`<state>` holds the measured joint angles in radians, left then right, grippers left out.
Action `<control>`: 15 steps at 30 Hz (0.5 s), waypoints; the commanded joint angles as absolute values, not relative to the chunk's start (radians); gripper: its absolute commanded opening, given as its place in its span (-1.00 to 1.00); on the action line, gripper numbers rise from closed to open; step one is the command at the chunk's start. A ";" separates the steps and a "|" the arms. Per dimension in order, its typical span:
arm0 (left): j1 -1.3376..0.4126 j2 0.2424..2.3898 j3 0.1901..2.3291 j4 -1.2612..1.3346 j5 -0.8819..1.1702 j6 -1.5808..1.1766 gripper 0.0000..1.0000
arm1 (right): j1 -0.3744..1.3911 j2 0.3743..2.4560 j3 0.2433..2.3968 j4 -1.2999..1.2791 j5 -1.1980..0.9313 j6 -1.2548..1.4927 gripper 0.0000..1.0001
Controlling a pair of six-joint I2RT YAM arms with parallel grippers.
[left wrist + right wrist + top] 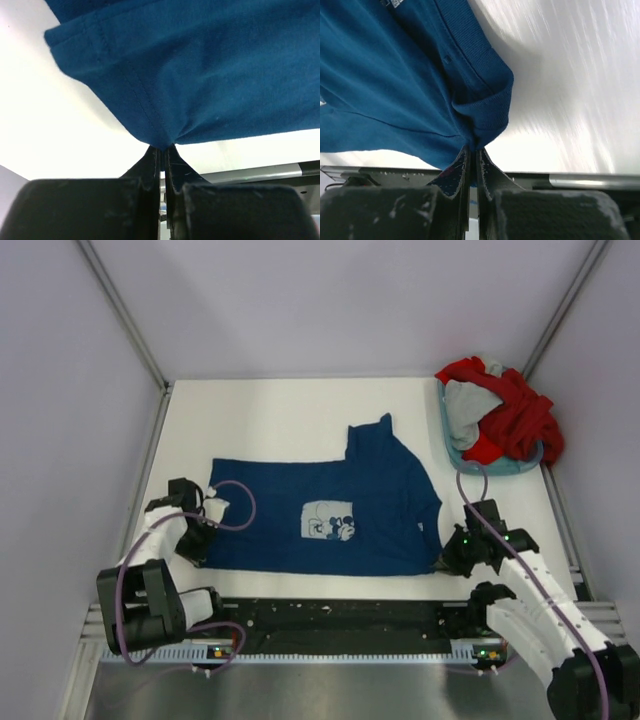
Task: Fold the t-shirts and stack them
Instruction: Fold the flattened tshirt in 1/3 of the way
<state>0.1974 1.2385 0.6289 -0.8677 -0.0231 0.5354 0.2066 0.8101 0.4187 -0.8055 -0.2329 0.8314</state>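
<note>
Left gripper (162, 147) and right gripper (474, 149) are being held shut on the near corners, one stitched, one ribbed, of the soft navy t-shirt (330, 505) spread flat on the white table (270, 410), with crumpled red and grey t-shirts (515, 420) heaped in a pale blue basket (478, 464) far right.

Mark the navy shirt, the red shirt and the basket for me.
navy shirt (385, 502), top view, plain cloth right of the print.
red shirt (515, 420), top view, middle of the bunched cloth.
basket (447, 435), top view, its left rim.
</note>
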 commanded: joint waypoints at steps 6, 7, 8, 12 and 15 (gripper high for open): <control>0.206 1.180 0.644 -1.009 -0.034 0.598 -1.00 | 0.204 0.638 0.469 -1.155 -0.247 0.893 -0.27; 0.206 1.184 0.661 -1.029 -0.029 0.601 -0.88 | 0.204 0.640 0.483 -1.163 -0.238 0.894 -0.10; 0.204 1.187 0.676 -1.057 -0.029 0.607 -0.63 | 0.204 0.649 0.514 -1.166 -0.218 0.890 0.00; 0.206 1.183 0.796 -1.106 -0.028 0.659 0.35 | 0.204 0.759 0.737 -1.041 -0.097 0.720 0.10; 0.204 1.241 0.955 -1.054 0.032 0.675 0.46 | 0.203 0.926 0.897 -0.825 -0.187 0.571 0.13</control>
<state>0.2016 1.1931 0.7536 -1.0828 -0.0326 0.6292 0.2066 0.7673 0.6823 -1.0809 -0.1596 0.7815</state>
